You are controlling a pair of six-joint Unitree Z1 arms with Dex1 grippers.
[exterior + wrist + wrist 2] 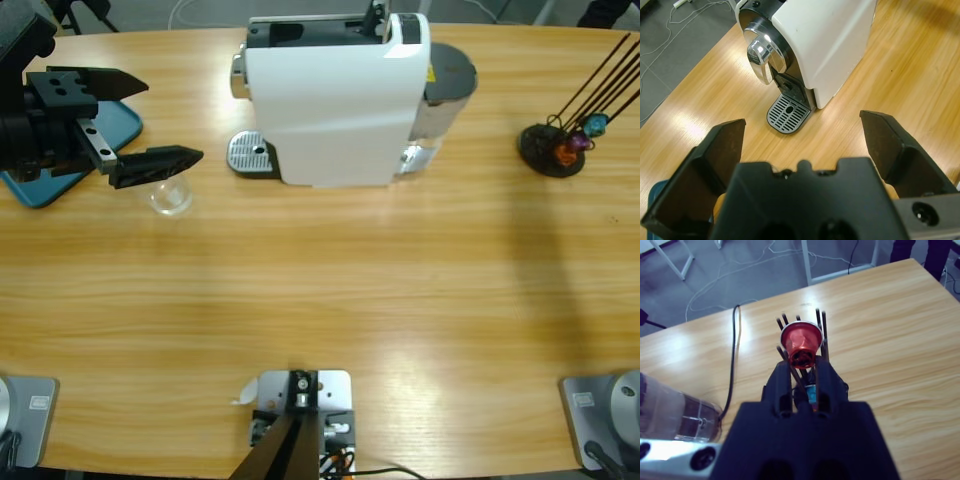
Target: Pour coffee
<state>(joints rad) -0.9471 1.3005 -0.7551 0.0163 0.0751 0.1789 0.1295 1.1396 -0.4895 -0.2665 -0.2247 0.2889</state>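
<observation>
The coffee cannot be made out anywhere: the only vessel that could hold it is a small clear glass (170, 196) near the tabletop's (330, 300) left end, and from above it looks see-through, with no liquid that can be told. The glass stands just below and partly under the lower jaw of the left gripper (150, 120), which reaches in from the left edge with its two black jaws spread wide apart and nothing between them. In the left wrist view the same gripper (802, 122) shows both jaws splayed to either side, with bare wood between them (the glass itself is hidden below the gripper's body there). Under the arm, at the left edge, lies a blue tray (122, 122), mostly covered and cut off by the picture's edge.

Toward the middle of the far edge stands a white coffee machine (335, 100), its chrome spout (765, 52) and grey perforated drip grate (250, 155) facing the left end; no cup is on the grate. A grey water tank (450, 75) sits at its other side, half hidden behind the body.

Near the right end stands a black capsule rack (552, 148) of thin rods, holding coloured capsules. The right arm is not seen from above. In its wrist view the right gripper (802, 371) has its jaws close together around a red capsule (801, 340), held up off the rack in front of its rods.
</observation>
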